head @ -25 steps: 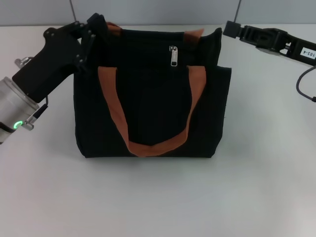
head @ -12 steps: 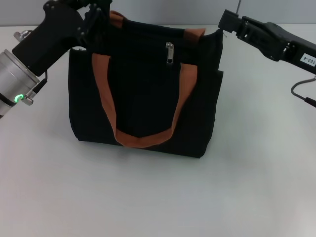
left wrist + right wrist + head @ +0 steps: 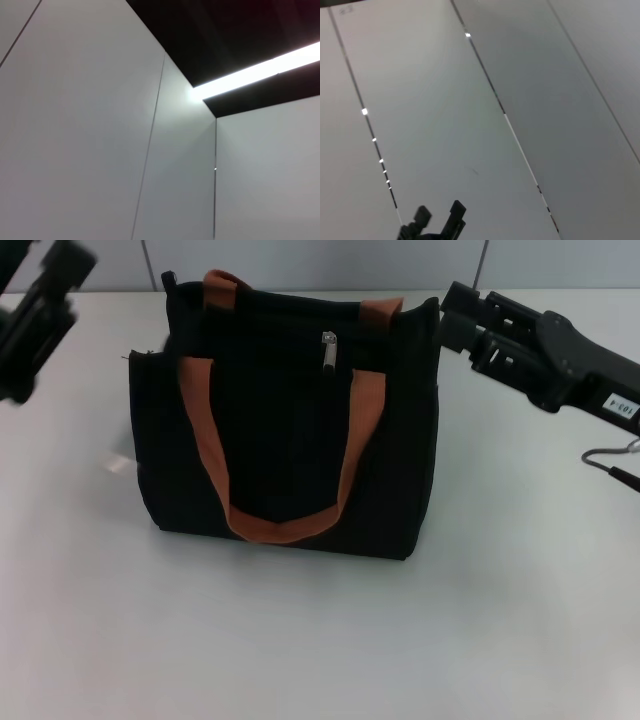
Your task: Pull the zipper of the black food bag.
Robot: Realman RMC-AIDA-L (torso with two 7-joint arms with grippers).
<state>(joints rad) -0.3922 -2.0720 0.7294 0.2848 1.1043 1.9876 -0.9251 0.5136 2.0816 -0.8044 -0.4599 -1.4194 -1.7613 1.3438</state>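
Note:
The black food bag [image 3: 290, 430] stands upright in the middle of the white table [image 3: 320, 640], with its orange-brown handle loop [image 3: 280, 525] hanging down the front. The small silver zipper pull [image 3: 328, 351] hangs at the middle of the bag's upper edge. My left gripper [image 3: 45, 315] is at the far left, blurred, apart from the bag's left side. My right gripper [image 3: 452, 322] is right at the bag's upper right corner. The left wrist view shows only wall and ceiling. The right wrist view shows wall panels and a small black two-pronged part [image 3: 437, 220] at its edge.
Grey wall panels [image 3: 320, 260] run along the back edge of the table. A thin cable [image 3: 612, 462] hangs from my right arm [image 3: 560, 360] at the right. Bare table lies in front of the bag and on both sides.
My left gripper has come off the bag's upper left corner and swung away to the left. The bag has shifted left. My right gripper has moved in towards the bag's right corner.

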